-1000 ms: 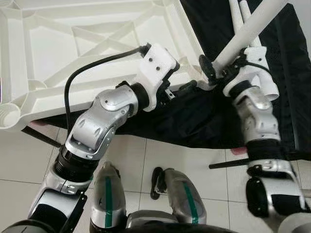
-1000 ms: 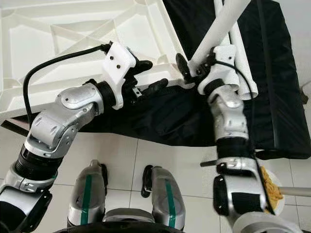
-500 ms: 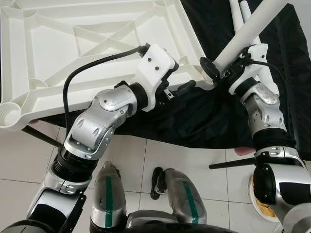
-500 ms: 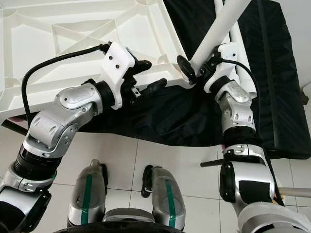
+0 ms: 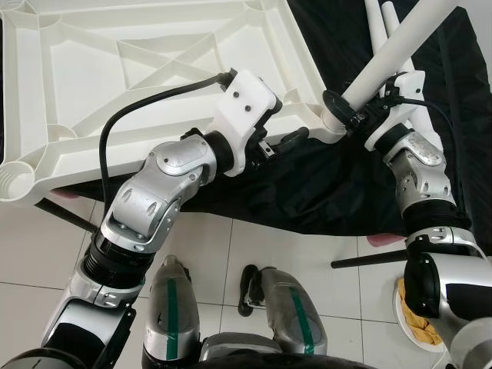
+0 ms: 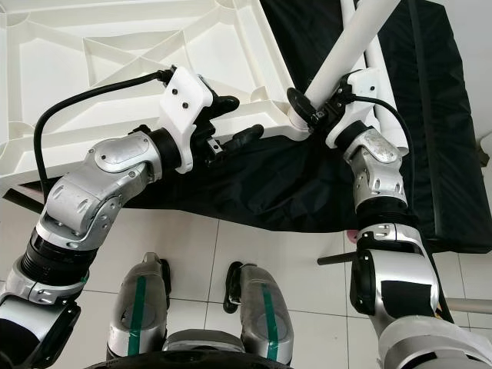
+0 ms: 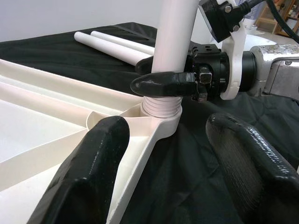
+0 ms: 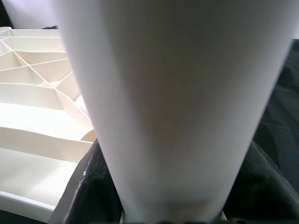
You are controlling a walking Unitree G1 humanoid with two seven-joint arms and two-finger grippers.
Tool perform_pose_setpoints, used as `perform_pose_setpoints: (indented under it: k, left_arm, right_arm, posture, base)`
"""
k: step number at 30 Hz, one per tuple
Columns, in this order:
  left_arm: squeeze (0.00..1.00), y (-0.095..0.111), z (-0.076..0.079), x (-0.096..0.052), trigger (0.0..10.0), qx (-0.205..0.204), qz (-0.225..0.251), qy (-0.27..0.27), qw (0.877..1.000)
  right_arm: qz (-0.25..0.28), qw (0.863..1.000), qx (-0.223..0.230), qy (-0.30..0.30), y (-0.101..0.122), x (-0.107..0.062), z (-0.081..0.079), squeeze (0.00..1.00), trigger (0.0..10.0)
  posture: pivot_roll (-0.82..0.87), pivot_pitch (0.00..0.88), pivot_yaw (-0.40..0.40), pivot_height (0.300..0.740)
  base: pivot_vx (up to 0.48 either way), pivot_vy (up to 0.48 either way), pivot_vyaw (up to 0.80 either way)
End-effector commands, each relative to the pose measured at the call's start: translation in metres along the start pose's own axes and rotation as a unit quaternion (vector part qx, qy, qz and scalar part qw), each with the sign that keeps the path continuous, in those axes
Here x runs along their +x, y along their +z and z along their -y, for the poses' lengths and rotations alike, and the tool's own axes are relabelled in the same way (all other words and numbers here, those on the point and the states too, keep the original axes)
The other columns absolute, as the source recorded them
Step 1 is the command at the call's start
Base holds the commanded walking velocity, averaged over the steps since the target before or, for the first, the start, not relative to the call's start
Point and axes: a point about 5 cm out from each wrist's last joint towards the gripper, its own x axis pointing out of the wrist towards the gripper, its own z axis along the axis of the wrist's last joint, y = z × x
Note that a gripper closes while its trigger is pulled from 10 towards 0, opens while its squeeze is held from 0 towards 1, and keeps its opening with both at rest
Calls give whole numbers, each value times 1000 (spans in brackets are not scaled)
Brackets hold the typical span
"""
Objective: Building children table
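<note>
The white plastic table top (image 5: 154, 69) lies upside down, ribs up, on a black cloth. My right gripper (image 5: 346, 111) is shut on a white table leg (image 5: 392, 54), which stands tilted with its threaded end (image 7: 161, 106) in the top's near-right corner socket (image 7: 159, 123). One of its fingers (image 7: 163, 84) wraps the leg just above the thread. My left gripper (image 5: 286, 119) is open beside that same corner. The top's rim runs between its two fingers (image 7: 93, 172), and I cannot tell whether they touch it.
Two spare white legs (image 7: 117, 44) lie on the black cloth (image 5: 323, 184) behind the corner. Another open socket (image 5: 14, 184) is at the top's near-left corner. On the tiled floor are a black bar (image 5: 369, 260) and a dish holding something yellow (image 5: 415, 315).
My right wrist has turned and its forearm swung to the right, still holding the leg. The leg's lower end has shifted slightly at the corner socket. My left arm has stayed still.
</note>
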Motion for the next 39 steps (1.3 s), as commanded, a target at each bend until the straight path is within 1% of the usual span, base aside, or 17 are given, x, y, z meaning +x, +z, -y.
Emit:
perform_pose_setpoints:
  k: [1, 10, 13, 14, 16, 17, 19, 22, 28, 29, 30, 34, 35, 36, 37, 38, 39]
  left_arm:
    - [0, 3, 3, 0, 10000, 2, 3, -11, 1000]
    - [0, 3, 3, 1, 10000, 1, 5, -11, 1000]
    - [0, 3, 3, 1, 10000, 1, 5, -11, 1000]
    - [0, 3, 4, 1, 10000, 1, 5, -11, 1000]
    - [0, 3, 4, 1, 10000, 1, 5, -11, 1000]
    - [0, 3, 4, 1, 10000, 0, 5, -11, 1000]
    - [0, 3, 4, 1, 10000, 0, 5, -11, 1000]
    - [0, 2, 5, 2, 10000, 0, 6, -13, 1000]
    - [0, 2, 6, 2, 10000, 2, 6, -15, 1000]
    - [0, 2, 6, 2, 10000, 2, 6, -16, 1000]
    - [0, 2, 6, 2, 10000, 2, 6, -16, 1000]
    - [0, 1, 7, 3, 10000, 2, 7, -17, 1000]
    - [0, 1, 7, 3, 10000, 2, 7, -17, 1000]
    - [0, 1, 7, 3, 10000, 2, 7, -18, 1000]
    - [0, 1, 7, 3, 10000, 2, 7, -18, 1000]
    - [0, 1, 8, 3, 10000, 2, 8, -18, 1000]
    - [0, 1, 8, 3, 10000, 2, 8, -18, 1000]
  right_arm:
    - [-12, 1000, 17, -15, -8, -7, 4, 0, 10000]
    - [8, 998, 35, -47, -9, -6, 0, 0, 10000]
    - [10, 998, 36, -56, -9, -6, -3, 0, 10000]
    - [15, 997, 38, -72, -10, -7, -4, 0, 10000]
    - [15, 997, 38, -72, -10, -7, -4, 0, 10000]
    - [20, 995, 40, -86, -9, -7, -7, 0, 10000]
    - [20, 995, 40, -86, -9, -7, -7, 0, 10000]
    - [32, 989, 48, -134, -10, -7, -21, 0, 10000]
    - [36, 983, 53, -171, -11, -7, -30, 0, 10000]
    - [39, 977, 59, -199, -11, -7, -36, 0, 10000]
    - [39, 977, 59, -199, -11, -7, -36, 0, 10000]
    - [35, 968, 63, -239, -10, -6, -42, 0, 10000]
    - [35, 968, 63, -239, -10, -6, -42, 0, 10000]
    - [31, 958, 60, -280, -8, -7, -44, 0, 10000]
    - [31, 958, 60, -280, -8, -7, -44, 0, 10000]
    - [30, 949, 57, -308, -8, -8, -45, 0, 10000]
    - [30, 949, 57, -308, -8, -8, -45, 0, 10000]
  posture:
    - [113, 88, -93, 740]
    - [113, 84, -100, 740]
    - [112, 83, -102, 740]
    - [113, 82, -102, 740]
    - [113, 82, -102, 740]
    - [113, 78, -105, 740]
    - [113, 78, -105, 740]
    - [110, 67, -107, 740]
    - [110, 64, -109, 740]
    - [110, 57, -111, 740]
    - [110, 57, -111, 740]
    - [114, 45, -118, 740]
    - [114, 45, -118, 740]
    - [113, 42, -120, 740]
    - [113, 42, -120, 740]
    - [113, 41, -120, 740]
    - [113, 41, -120, 740]
  base:
    - [0, 0, 0]
    - [0, 0, 0]
    - [0, 0, 0]
    - [0, 0, 0]
    - [0, 0, 0]
    - [0, 0, 0]
    - [0, 0, 0]
    - [0, 0, 0]
    - [0, 0, 0]
    - [0, 0, 0]
    - [0, 0, 0]
    - [0, 0, 0]
    - [0, 0, 0]
    - [0, 0, 0]
    - [0, 0, 0]
    - [0, 0, 0]
    - [0, 0, 0]
